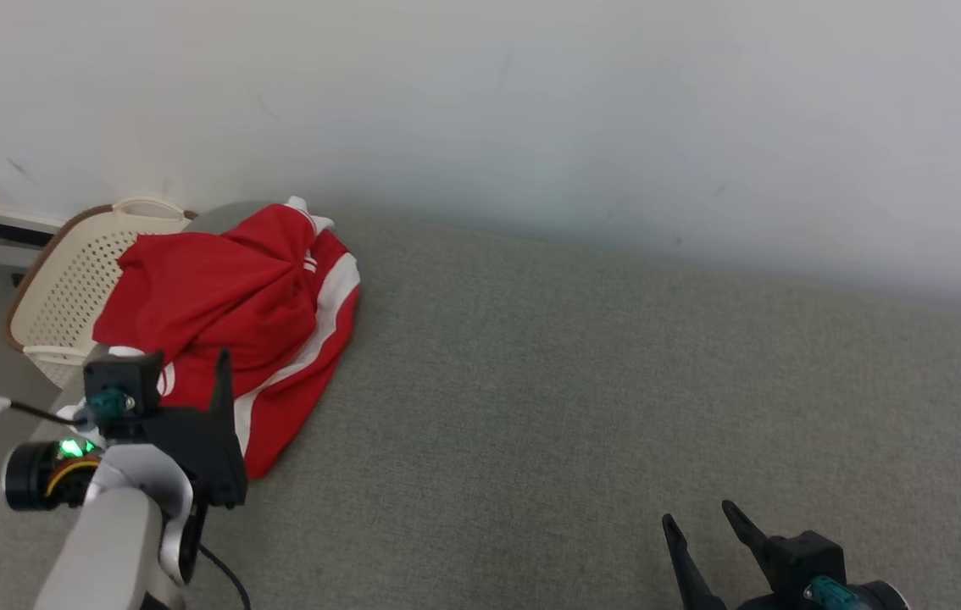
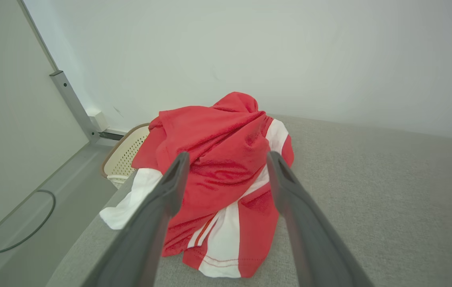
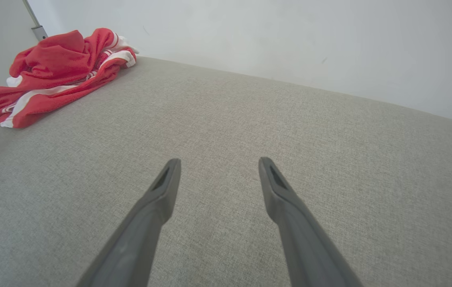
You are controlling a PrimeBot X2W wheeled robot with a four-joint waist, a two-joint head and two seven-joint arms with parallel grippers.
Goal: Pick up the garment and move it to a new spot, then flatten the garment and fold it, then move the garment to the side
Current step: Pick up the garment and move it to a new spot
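Grey fabric surface [image 1: 616,381] against a white wall [image 1: 531,102]: the crumpled red-and-white garment [image 1: 226,313] lies at its far left corner, dead ahead of my left tool [image 2: 226,163], jaws wide; my right tool [image 1: 701,518], equally wide, sits well apart.
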